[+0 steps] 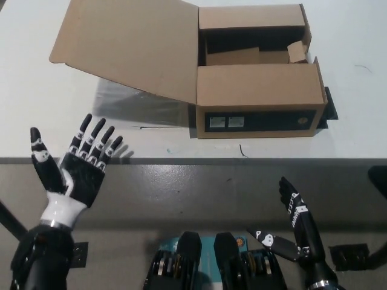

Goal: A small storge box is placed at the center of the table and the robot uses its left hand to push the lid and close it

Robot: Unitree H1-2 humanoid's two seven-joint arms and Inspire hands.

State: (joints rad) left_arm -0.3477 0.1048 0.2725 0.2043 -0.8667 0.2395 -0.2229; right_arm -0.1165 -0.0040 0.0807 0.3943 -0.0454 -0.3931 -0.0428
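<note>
While open, box [257,109] is cardboard.

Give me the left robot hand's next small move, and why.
Probably raise the left robot hand forward over the table edge and in beneath the open lid. The lid lies flat out to the left of the cardboard box, untouched, and the open hand is palm-up at the near edge. The right robot hand rests low.

A white table [36,90] spreads ahead of the raised hand; grey floor [199,193] lies below, right of it.
</note>
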